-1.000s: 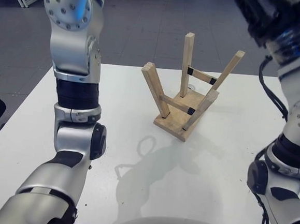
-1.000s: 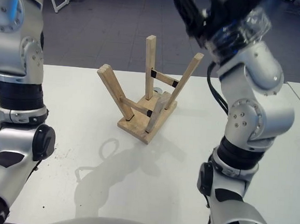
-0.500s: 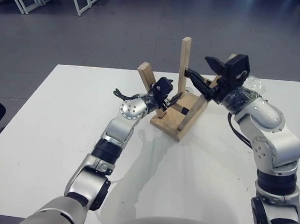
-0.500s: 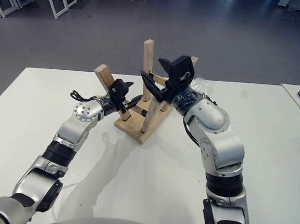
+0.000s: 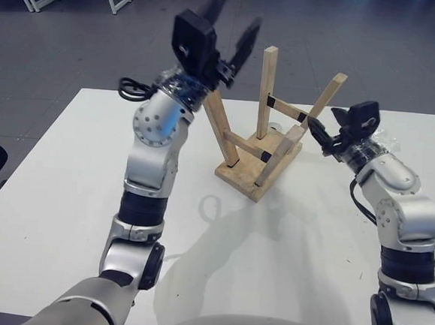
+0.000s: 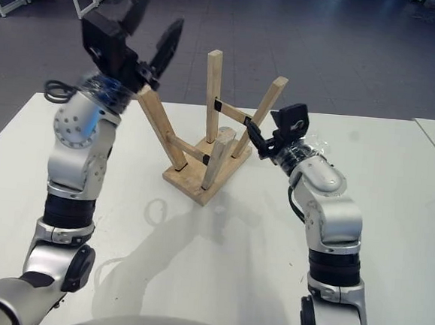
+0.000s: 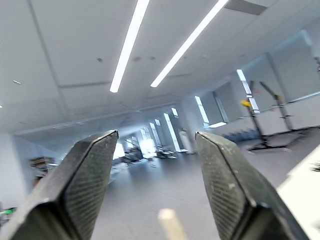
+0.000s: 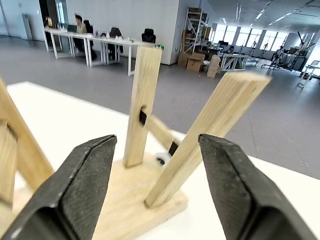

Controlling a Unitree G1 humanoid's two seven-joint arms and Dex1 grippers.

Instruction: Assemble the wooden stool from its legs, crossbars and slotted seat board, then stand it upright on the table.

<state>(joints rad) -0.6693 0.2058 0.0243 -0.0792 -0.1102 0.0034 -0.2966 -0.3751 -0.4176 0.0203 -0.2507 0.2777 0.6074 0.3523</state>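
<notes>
Raised left gripper (image 5: 235, 17) splayed, upturned stool (image 5: 252, 177) below it on white table (image 5: 58, 172) — right gripper (image 5: 319, 133) released, leg (image 5: 326, 99) just ahead, grey floor (image 5: 377, 47) beyond.

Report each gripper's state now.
Left gripper: open, holding nothing.
Right gripper: open, holding nothing.

1. The head stereo pair looks forward and down over both arms onto the white table (image 5: 65, 181); both eyes share the upturned stool (image 5: 239, 173) mid-table.
2. The left wrist camera is up high, pointing upward between the fingers (image 7: 75, 190) of the left gripper (image 5: 230, 24) at ceiling lights (image 7: 127, 47).
3. The right wrist camera sits close, facing that same stool's legs between the fingers (image 8: 80, 185) of the right gripper (image 5: 318, 133).
</notes>
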